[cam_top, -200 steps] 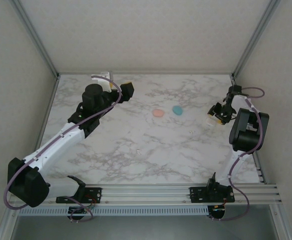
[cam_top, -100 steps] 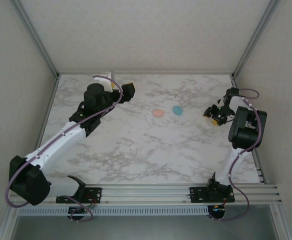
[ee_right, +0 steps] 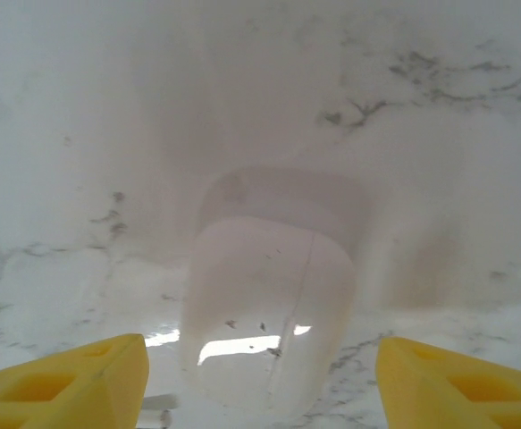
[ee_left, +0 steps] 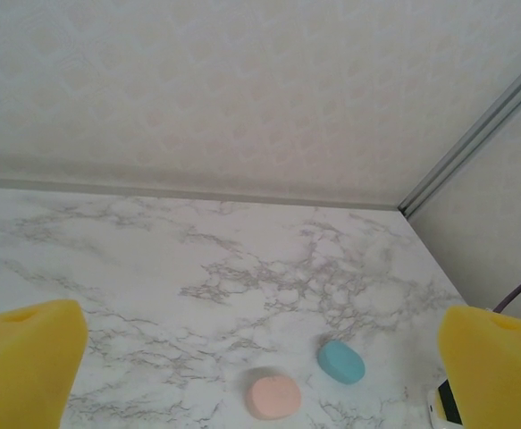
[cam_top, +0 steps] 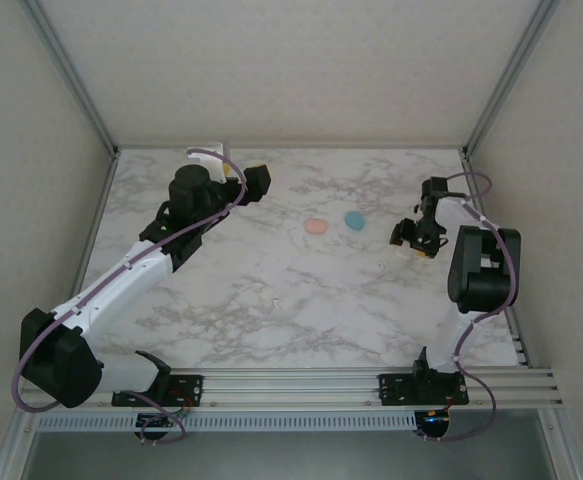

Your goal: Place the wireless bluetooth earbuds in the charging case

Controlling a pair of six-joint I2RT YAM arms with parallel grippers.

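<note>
Over on the right, the right gripper (cam_top: 411, 237) hangs low over a bare patch of the grey-veined marble table (cam_top: 231, 290). Its yellow fingers (ee_right: 63, 380) stand well apart, gripping nothing. The left gripper (cam_top: 256, 180) is at the back, a little left of the middle, spread fully and empty, facing the pale pink rounded case (ee_left: 273, 396) and the teal rounded case (ee_left: 340, 361) just beside each other mid-table, out of the way, I'd guess. The earbuds are too tiny to be sure of, but a pale speck (cam_top: 382, 263) near the right gripper may be one.
</note>
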